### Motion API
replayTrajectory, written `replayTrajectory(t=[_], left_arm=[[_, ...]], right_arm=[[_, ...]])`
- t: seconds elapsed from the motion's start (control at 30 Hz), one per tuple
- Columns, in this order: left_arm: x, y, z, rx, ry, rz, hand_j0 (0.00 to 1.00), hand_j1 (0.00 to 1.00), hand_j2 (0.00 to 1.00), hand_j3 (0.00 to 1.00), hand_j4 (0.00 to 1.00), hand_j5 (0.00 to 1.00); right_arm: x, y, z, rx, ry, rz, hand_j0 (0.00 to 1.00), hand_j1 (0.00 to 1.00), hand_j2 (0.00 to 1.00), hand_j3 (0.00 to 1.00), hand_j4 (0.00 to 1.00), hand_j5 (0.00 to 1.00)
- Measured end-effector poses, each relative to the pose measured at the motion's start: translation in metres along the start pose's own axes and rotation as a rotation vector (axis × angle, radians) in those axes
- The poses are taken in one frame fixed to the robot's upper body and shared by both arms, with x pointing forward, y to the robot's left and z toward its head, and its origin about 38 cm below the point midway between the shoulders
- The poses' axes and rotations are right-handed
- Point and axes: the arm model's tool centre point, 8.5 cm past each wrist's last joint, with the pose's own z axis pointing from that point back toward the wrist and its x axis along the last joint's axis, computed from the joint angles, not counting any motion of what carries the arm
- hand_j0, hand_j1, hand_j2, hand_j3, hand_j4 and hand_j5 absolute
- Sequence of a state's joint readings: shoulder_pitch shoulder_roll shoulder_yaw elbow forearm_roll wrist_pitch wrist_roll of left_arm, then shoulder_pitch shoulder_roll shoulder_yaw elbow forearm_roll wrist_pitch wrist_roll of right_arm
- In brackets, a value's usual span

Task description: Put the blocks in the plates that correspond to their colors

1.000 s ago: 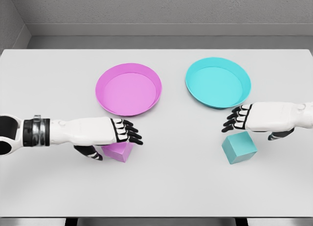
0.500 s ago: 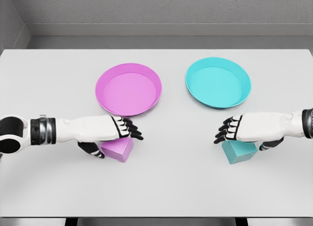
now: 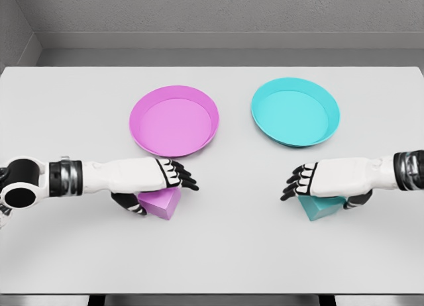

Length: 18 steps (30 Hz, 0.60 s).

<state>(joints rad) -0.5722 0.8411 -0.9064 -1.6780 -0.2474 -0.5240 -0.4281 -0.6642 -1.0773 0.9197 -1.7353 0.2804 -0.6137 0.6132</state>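
Observation:
A pink block [image 3: 163, 204] lies on the white table [image 3: 225, 253], in front of the pink plate [image 3: 140, 138]. My left hand [image 3: 161, 194] rests low over the block's top, open, its fingers [image 3: 181, 180] stretched flat past the block and the thumb down at the block's left side. A cyan block [image 3: 320, 208] lies in front of the cyan plate [image 3: 257, 118]. My right hand [image 3: 322, 195] covers its top, also open, with its fingers [image 3: 295, 184] pointing left and the thumb at the block's right side. Both plates hold nothing. Much of each block is hidden under a hand.
The two round plates sit side by side at mid-table, pink left and cyan right. A grey wall [image 3: 212, 14] runs behind the table's far edge. The table's near edge lies well below the blocks.
The right hand has come nearer to me and the left has slid a little to the right, and both now sit on top of their blocks. The right hand slid left over the cyan block. Neither block has moved.

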Motion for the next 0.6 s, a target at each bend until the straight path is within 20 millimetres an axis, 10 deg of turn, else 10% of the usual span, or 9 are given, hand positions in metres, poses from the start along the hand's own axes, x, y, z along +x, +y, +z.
replayTrajectory(t=[0.27, 0.6], left_arm=[[0.000, 0.000, -0.007, 0.021, -0.007, 0.037, 1.00, 1.00, 1.00, 1.00, 1.00, 1.00], [0.005, -0.007, -0.009, -0.021, -0.042, -0.019, 0.65, 0.65, 0.65, 0.65, 0.65, 0.65]], right_arm=[[-0.004, 0.003, -0.002, -0.002, 0.006, -0.015, 0.81, 0.81, 0.81, 0.81, 0.81, 0.81], [-0.014, 0.004, -0.004, -0.024, 0.019, -0.059, 0.72, 0.72, 0.72, 0.72, 0.72, 0.72]])
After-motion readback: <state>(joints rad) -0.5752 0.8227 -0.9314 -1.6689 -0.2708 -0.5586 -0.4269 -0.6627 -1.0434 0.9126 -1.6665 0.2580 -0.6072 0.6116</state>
